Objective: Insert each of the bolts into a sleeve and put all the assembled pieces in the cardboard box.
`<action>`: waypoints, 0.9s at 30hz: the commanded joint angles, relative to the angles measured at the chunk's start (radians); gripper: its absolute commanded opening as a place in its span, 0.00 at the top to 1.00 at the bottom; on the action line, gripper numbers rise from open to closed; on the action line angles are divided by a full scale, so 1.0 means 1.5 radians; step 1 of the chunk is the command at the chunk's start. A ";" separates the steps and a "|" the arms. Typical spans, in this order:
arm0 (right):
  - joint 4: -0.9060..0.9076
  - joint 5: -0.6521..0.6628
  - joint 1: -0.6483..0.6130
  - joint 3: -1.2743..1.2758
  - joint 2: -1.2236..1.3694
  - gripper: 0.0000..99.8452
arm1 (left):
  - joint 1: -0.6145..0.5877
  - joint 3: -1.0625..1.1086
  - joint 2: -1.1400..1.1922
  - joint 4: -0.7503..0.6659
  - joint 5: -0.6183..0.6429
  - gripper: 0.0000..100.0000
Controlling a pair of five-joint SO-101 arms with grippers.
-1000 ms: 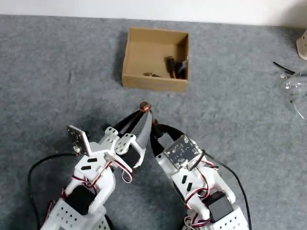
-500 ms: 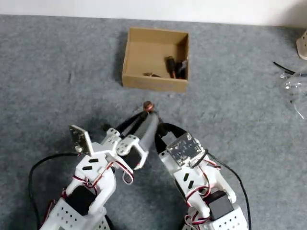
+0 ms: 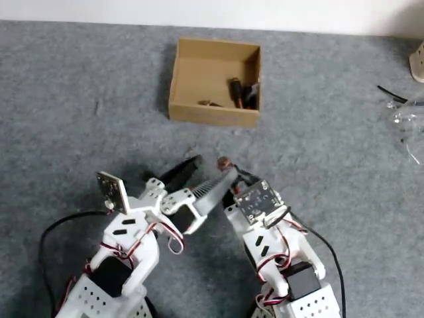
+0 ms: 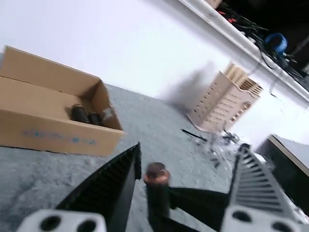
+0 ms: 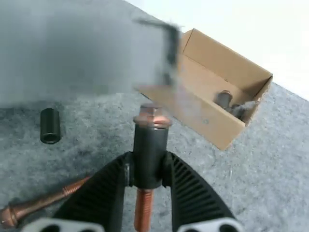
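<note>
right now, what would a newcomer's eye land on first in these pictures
Most likely the copper bolt seated in a black sleeve, clamped in the right end effector short of the cardboard box. Next, the left end effector, open wide right beside that piece, and a spare sleeve and loose bolt lying on the grey carpet.
</note>
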 commanded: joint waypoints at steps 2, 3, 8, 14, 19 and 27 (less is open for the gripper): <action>-0.033 -0.007 0.012 -0.008 -0.010 0.99 | -0.067 -0.019 -0.010 0.002 0.007 0.76; -0.033 -0.007 0.012 -0.007 -0.010 0.99 | -0.079 -0.024 -0.010 0.003 0.006 0.78; -0.033 -0.010 0.012 -0.006 -0.010 0.99 | -0.120 -0.032 -0.007 0.004 0.003 0.88; -0.035 -0.010 0.012 0.010 -0.010 0.99 | -0.110 -0.032 -0.005 0.038 -0.184 0.99; -0.094 -0.009 0.021 0.051 -0.010 0.99 | -0.116 -0.051 -0.005 0.126 -0.365 0.99; -0.135 -0.010 0.046 0.072 -0.009 0.99 | -0.165 -0.060 -0.005 0.202 -0.544 0.99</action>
